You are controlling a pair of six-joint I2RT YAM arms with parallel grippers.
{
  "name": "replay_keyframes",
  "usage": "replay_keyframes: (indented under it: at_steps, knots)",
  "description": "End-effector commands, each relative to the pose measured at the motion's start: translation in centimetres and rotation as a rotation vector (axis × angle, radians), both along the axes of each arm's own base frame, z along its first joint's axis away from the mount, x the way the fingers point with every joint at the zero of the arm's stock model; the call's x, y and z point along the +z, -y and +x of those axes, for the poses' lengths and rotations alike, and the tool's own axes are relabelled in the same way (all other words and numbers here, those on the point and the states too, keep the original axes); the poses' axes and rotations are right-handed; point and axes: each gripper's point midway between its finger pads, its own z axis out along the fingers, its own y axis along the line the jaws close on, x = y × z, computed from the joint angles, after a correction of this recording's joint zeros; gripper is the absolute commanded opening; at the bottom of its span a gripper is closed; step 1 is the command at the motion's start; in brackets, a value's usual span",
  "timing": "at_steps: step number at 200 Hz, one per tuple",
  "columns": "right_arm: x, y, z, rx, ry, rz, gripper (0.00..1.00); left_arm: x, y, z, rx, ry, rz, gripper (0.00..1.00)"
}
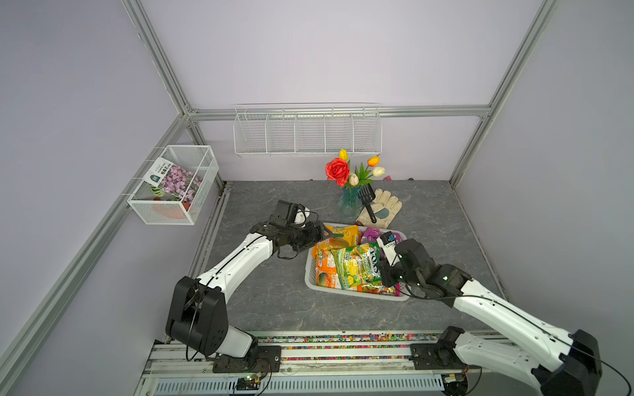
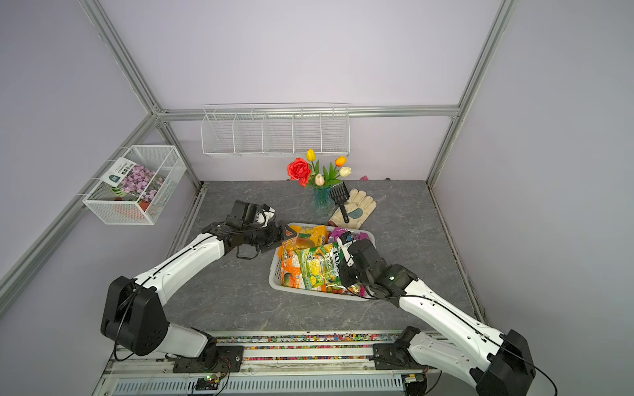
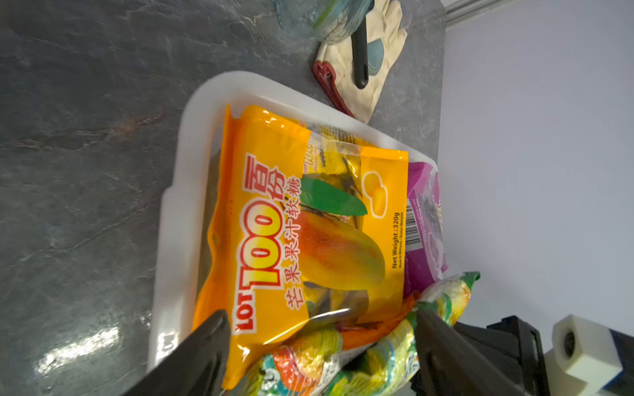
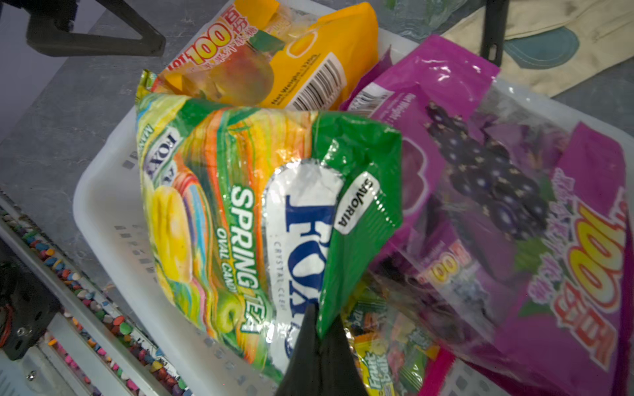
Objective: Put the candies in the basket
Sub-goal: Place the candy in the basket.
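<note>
Left pincer [image 3: 319, 315] wide apart; right pincer [image 4: 314, 322] tight on green FOX'S bag [image 4: 240, 205], wrist-view only.

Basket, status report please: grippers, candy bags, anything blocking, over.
Left gripper open above the mango bag. Right gripper shut on the green bag, over the basket. Glove and vase beyond it, nothing blocking.

A flower vase [image 1: 348, 203] and a glove [image 1: 388, 205] topped by a black scoop [image 1: 365, 194] are shown at the counter's [image 1: 274, 301] rear.

Glossy candies [image 4: 240, 205], smooth plastic basket [image 4: 103, 205], cloth glove [image 1: 389, 200]
</note>
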Motion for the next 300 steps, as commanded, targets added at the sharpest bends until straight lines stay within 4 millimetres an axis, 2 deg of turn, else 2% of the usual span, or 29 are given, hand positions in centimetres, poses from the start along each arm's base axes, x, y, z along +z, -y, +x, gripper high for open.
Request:
replay_keyframes:
  at_steps: [1, 22, 34, 53, 62, 75, 99, 119, 133, 153, 168, 187, 214, 234, 238, 247, 255, 262, 274, 300]
  knots:
    - [-1.8, 2.7, -0.4, -0.112, -0.027, -0.062, 0.0, 2.0, 1.6, -0.8, -0.112, 0.101, -0.015, 0.85]
    - [-2.6, 4.3, -1.0, -0.195, -0.048, -0.067, 0.0, 2.8, 3.0, -1.8, -0.192, 0.155, -0.011, 0.82]
    - [-3.2, 5.8, -1.2, -0.278, -0.056, -0.083, 0.0, 3.0, 3.8, -2.5, -0.252, 0.203, 0.012, 0.76]
    - [-4.1, 7.6, -1.9, -0.379, -0.082, -0.099, 0.01, 2.9, 5.2, -3.8, -0.348, 0.269, 0.069, 0.76]
    - [-4.6, 7.8, -2.3, -0.387, -0.103, -0.1, 0.06, 2.8, 5.8, -4.4, -0.385, 0.282, 0.072, 0.76]
    - [-5.0, 7.8, -2.9, -0.386, -0.136, -0.091, 0.07, 2.7, 6.7, -5.3, -0.447, 0.291, 0.05, 0.76]
    - [-5.5, 7.2, -3.7, -0.369, -0.19, -0.066, 0.16, 2.0, 8.4, -7.0, -0.558, 0.292, 0.041, 0.76]
    - [-5.6, 7.0, -4.1, -0.369, -0.218, -0.05, 0.31, 1.4, 9.4, -7.5, -0.6, 0.295, 0.053, 0.74]
    - [-5.7, 7.0, -4.4, -0.366, -0.233, -0.053, 0.31, 1.2, 9.7, -7.5, -0.607, 0.305, 0.055, 0.74]
    - [-5.0, 7.7, -4.7, -0.382, -0.233, -0.074, 0.31, 1.7, 9.9, -7.0, -0.607, 0.339, 0.06, 0.74]
    - [-3.4, 7.9, -4.4, -0.372, -0.202, -0.081, 0.32, 2.2, 9.9, -6.8, -0.607, 0.371, 0.059, 0.74]
    - [-0.8, 7.2, -3.6, -0.32, -0.139, -0.068, 0.33, 2.5, 10.1, -6.4, -0.608, 0.391, 0.067, 0.74]
    - [2.9, 6.2, -2.0, -0.264, -0.048, -0.065, 0.41, 3.3, 9.9, -5.7, -0.588, 0.427, 0.096, 0.73]
    - [4.7, 6.0, -0.6, -0.263, -0.003, -0.1, 0.52, 3.9, 9.4, -4.9, -0.56, 0.459, 0.138, 0.74]
    - [4.9, 6.0, -0.4, -0.268, 0.001, -0.107, 0.57, 4.1, 9.2, -4.6, -0.545, 0.466, 0.154, 0.74]
    - [5.0, 6.2, 0.2, -0.289, 0.002, -0.129, 0.76, 4.3, 8.6, -3.6, -0.489, 0.483, 0.201, 0.76]
    - [5.1, 6.7, 0.9, -0.338, 0.005, -0.156, 0.9, 4.5, 7.7, -2.4, -0.418, 0.495, 0.248, 0.77]
    - [5.2, 7.3, 1.3, -0.379, 0.007, -0.168, 0.98, 4.7, 6.7, -1.3, -0.325, 0.491, 0.295, 0.79]
    - [5.2, 8.0, 2.1, -0.44, 0.01, -0.175, 0.99, 5.1, 4.5, 0.5, -0.185, 0.5, 0.363, 0.82]
    - [4.7, 10.4, 3.5, -0.593, -0.019, -0.101, 0.99, 5.4, 0.6, 2.7, -0.001, 0.475, 0.405, 0.84]
